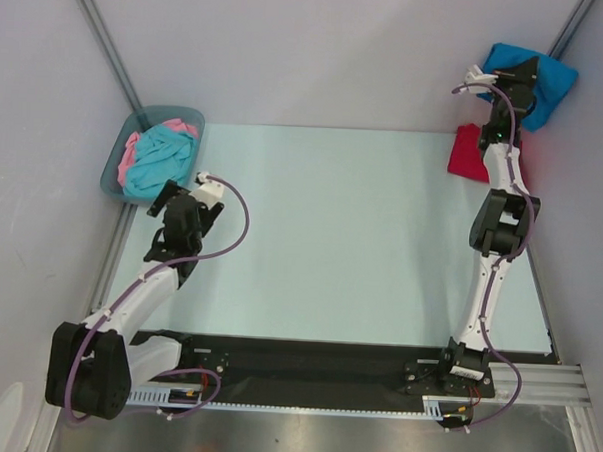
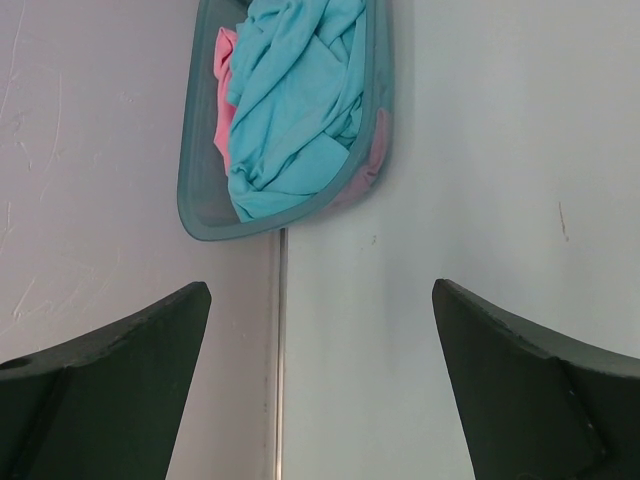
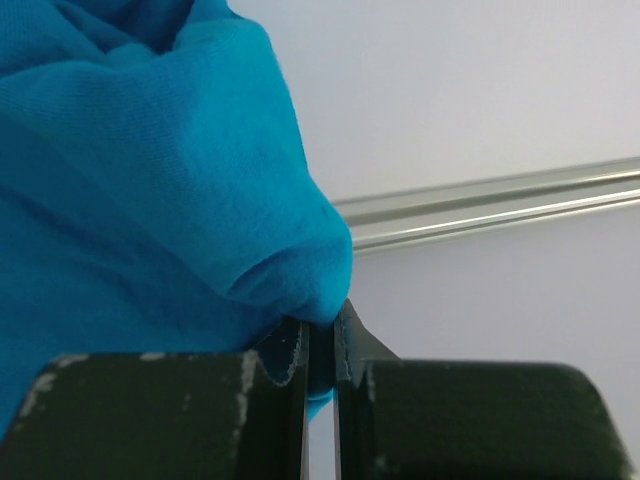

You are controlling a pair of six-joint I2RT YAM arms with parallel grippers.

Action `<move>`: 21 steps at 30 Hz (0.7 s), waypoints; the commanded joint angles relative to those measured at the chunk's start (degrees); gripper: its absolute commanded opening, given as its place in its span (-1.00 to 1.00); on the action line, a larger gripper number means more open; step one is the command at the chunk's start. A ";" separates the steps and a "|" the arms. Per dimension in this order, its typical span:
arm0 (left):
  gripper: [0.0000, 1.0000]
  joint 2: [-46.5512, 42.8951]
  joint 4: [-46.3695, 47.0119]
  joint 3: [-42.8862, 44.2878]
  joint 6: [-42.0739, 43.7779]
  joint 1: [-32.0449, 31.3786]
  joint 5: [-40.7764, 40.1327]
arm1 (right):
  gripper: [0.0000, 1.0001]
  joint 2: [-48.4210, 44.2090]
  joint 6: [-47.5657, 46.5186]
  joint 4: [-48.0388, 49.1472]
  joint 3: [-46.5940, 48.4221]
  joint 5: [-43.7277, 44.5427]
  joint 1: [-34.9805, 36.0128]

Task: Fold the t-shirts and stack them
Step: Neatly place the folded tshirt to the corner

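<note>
My right gripper is raised at the far right corner and is shut on the deep blue t-shirt, which hangs bunched from it. In the right wrist view the blue cloth fills the left side and is pinched between the fingers. The red t-shirt lies on the table below that arm. The turquoise t-shirt and the pink t-shirt sit crumpled in the bin. My left gripper is open and empty, just near of the bin; its wrist view shows the turquoise shirt and the pink one.
The grey-blue plastic bin stands at the far left corner of the table, also in the left wrist view. White walls close in both sides and the back. A metal rail runs along the wall behind the right gripper.
</note>
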 commanded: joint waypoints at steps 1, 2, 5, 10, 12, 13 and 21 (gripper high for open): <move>1.00 -1.66 1.89 -0.45 0.35 0.81 -0.19 | -1.00 1.10 -1.72 3.33 2.69 -3.43 -1.36; 1.00 -2.10 1.80 -0.54 0.35 0.90 0.16 | -1.00 1.27 -1.55 3.08 2.69 -3.43 -1.62; 1.00 -2.54 1.45 -0.54 0.17 1.16 1.03 | -1.00 1.89 -0.93 3.43 2.16 -4.14 -2.59; 1.00 -3.33 1.01 -0.80 -0.09 1.17 2.35 | -1.00 4.60 -0.93 4.83 2.95 -5.88 -4.00; 1.00 -3.68 1.27 -1.07 0.08 1.17 2.79 | -1.00 5.58 -0.67 5.27 3.39 -6.16 -4.26; 0.99 -3.77 1.27 -1.24 0.17 1.25 2.88 | -1.00 6.62 -0.49 7.01 3.57 -6.33 -4.35; 1.00 -3.86 1.71 -2.12 0.34 1.34 3.06 | -1.00 16.38 3.98 21.50 13.32 -8.18 -4.35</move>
